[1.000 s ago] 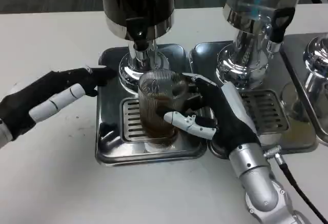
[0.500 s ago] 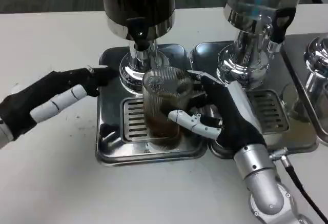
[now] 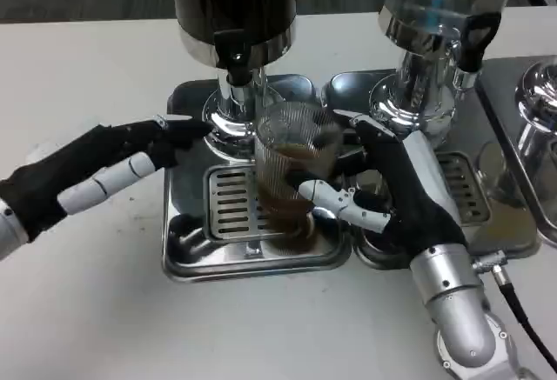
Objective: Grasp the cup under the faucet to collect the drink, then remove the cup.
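your left hand point(image 3: 91, 174) hovers above the white table point(image 3: 78, 293), fingers stretched out and holding nothing, tips near the base of the dark drink dispenser point(image 3: 233, 15). next comes the shiny steel drip tray point(image 3: 187, 254) with its slotted grate. over it, your right hand point(image 3: 396, 197) wraps the ribbed clear glass cup point(image 3: 294, 171), part full of brown drink, just beside the black faucet point(image 3: 231, 54). a clear-tank dispenser point(image 3: 435, 15) stands further right.

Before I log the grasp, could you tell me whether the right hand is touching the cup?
Touching. In the head view the right hand wraps the ribbed glass cup from its right side, with a white finger lying across the cup's front wall.
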